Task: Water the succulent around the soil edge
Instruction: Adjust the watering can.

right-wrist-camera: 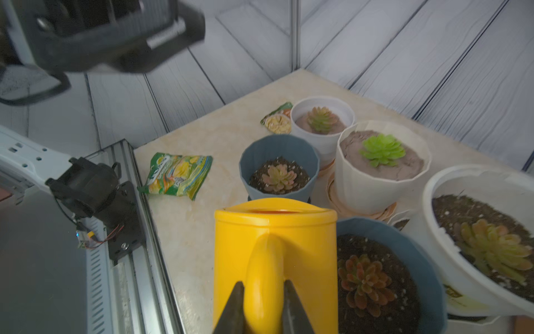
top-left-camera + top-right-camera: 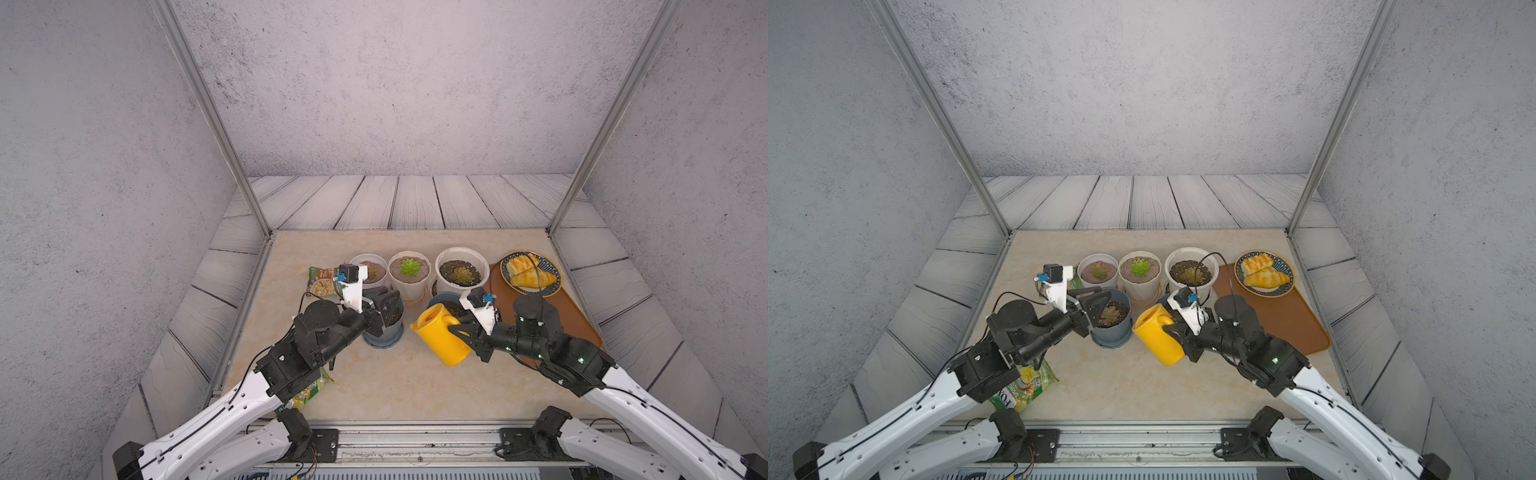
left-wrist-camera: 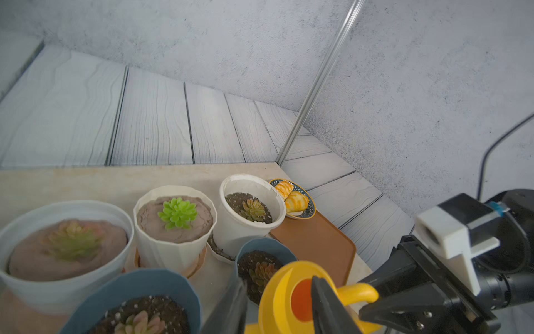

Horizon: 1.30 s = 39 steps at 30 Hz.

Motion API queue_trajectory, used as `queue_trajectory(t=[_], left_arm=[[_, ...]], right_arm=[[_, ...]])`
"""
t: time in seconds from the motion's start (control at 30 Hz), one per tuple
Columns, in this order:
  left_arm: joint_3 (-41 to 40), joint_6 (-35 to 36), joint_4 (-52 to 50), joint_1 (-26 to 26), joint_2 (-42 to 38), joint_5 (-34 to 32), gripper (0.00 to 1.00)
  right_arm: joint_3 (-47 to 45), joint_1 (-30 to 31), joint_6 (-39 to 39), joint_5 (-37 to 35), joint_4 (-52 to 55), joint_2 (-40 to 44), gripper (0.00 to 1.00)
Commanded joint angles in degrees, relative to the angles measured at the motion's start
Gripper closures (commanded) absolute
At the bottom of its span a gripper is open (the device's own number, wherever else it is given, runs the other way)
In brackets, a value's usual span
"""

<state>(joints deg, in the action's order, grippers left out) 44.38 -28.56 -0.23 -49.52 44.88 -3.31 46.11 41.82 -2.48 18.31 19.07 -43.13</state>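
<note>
reaching inward, right end effector (image 1: 264,284) clamping watering can (image 1: 274,225) handle, left end effector (image 3: 278,282) parted

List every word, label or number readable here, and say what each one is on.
"LOX", uncertain, partly hidden: green snack bag.
Printing too small to read: snack packet.
Sticker too blurred to read: large white pot.
No other text shows.

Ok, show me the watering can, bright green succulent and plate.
watering can (image 1: 274,231): right wrist view, yellow body.
bright green succulent (image 1: 381,150): right wrist view, rosette centre.
plate (image 2: 550,289): in a top view, front rim.
</note>
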Motion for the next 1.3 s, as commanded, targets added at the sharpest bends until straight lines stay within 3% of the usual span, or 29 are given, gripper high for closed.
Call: queue_trajectory(t=[0.0,0.13,0.27,0.4,0.57,0.7,0.77,0.97,1.17,1.27], left_arm=[[-3.4,-3.7,-2.0,0.3,-2.5,-4.1,0.39],[-2.0,-7.2,-2.4,0.9,-1.4,-0.7,0.17],[1.5,-9.5,-1.9,1.1,1.1,3.0,0.12],[2.7,-12.2,1.8,1.2,3.2,5.5,0.14],[3.8,-15.8,5.9,1.2,6.4,9.0,0.24],[7.3,-14.7,5.9,1.3,9.2,10.6,0.29],[9.3,-13.5,5.9,1.3,10.4,11.3,0.37],[14.5,-7.9,3.0,1.4,11.8,12.7,0.56],[14.5,-2.6,-0.7,1.4,10.3,8.7,0.59],[13.1,-2.2,0.2,1.4,9.5,7.6,0.61]], right_arm=[[-4.3,0.2,-2.5,2.3,-17.2,6.8,1.00],[-10.0,0.2,-7.1,6.4,-31.8,9.7,1.00],[-11.5,0.2,-9.3,8.1,-37.1,10.8,1.00],[-12.0,0.2,-10.0,8.3,-39.3,11.2,1.00],[-13.3,0.2,-9.7,7.9,-43.1,10.4,1.00],[-12.2,0.2,-8.8,9.3,-42.6,7.0,1.00],[-12.5,0.2,-8.5,9.6,-43.1,5.3,1.00],[-6.5,0.2,-3.6,7.3,-26.4,-1.0,1.00],[4.1,0.2,-0.4,3.2,-3.4,-8.0,1.00],[6.3,0.2,0.2,2.7,1.7,-10.8,1.00]])
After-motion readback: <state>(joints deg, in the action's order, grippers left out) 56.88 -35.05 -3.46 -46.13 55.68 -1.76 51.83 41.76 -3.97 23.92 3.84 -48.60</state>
